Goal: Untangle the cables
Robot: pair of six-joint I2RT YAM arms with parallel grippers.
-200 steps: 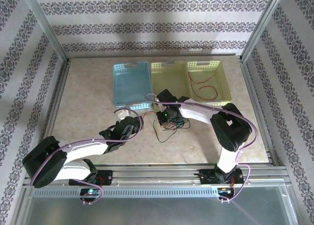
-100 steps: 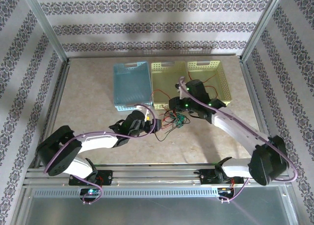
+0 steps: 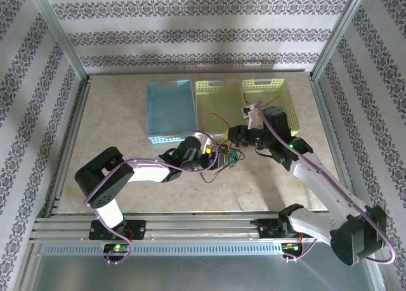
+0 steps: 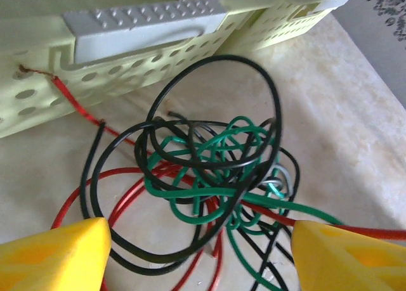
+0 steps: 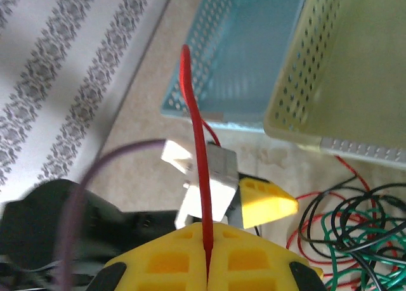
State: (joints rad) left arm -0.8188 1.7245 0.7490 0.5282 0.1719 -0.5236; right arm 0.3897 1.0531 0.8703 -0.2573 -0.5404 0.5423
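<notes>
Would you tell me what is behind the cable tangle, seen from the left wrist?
A yellow basket with a grey handle; one red cable end reaches its wall. The wall hides most of its inside.

The left arm lies low, its elbow out at 8 o'clock in the top view and its forearm running toward 3 o'clock. The left gripper (image 3: 207,153) sits near the centre, its yellow fingers (image 4: 57,253) spread wide. The right arm stretches from its elbow at 5 o'clock toward 11 o'clock. The right gripper (image 3: 236,137) points to 9 o'clock, its fingers pressed together on a red cable (image 5: 198,145).
</notes>
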